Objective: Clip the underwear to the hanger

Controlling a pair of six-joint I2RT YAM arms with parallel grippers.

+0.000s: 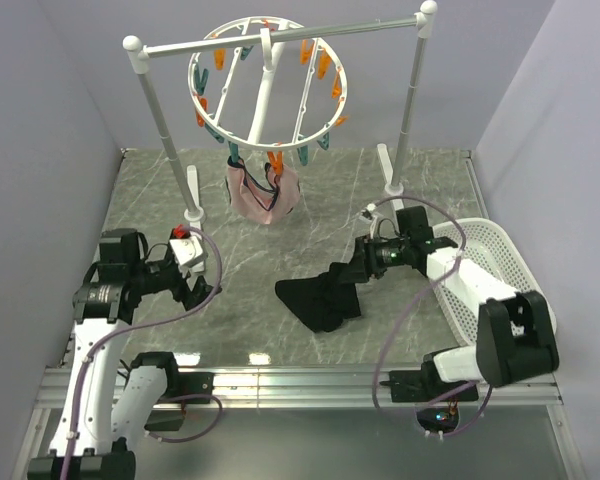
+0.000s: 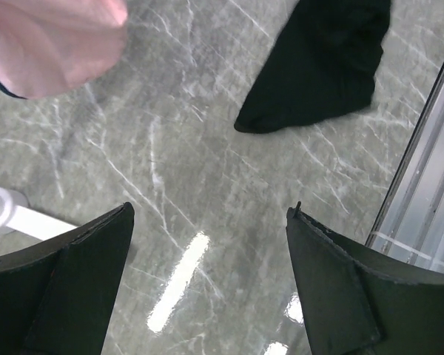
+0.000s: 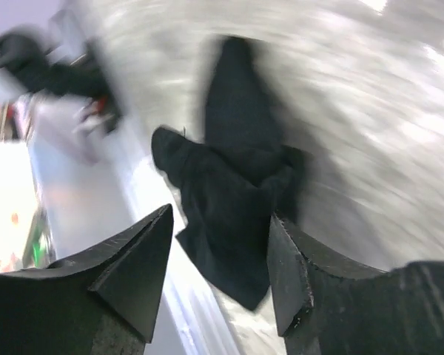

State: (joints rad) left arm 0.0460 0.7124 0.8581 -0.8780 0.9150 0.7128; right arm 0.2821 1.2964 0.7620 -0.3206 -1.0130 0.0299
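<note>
The black underwear [image 1: 320,300] lies crumpled on the marble table in front of the right arm. It also shows in the left wrist view [image 2: 318,66] and, blurred, in the right wrist view [image 3: 237,185]. My right gripper [image 1: 346,275] is at its right edge; in its wrist view the gripper [image 3: 220,216] has its jaws apart with the fabric between and beyond them. My left gripper [image 1: 202,290] is open and empty over bare table [image 2: 209,211]. The white ring hanger [image 1: 267,85] with orange and teal pins hangs from the rail at the back.
A pink garment [image 1: 263,192] hangs clipped under the hanger's front rim; it also shows in the left wrist view [image 2: 52,41]. The white-and-silver rail stand [image 1: 280,35] spans the back. A white basket [image 1: 485,270] sits at the right. Lilac walls close in both sides.
</note>
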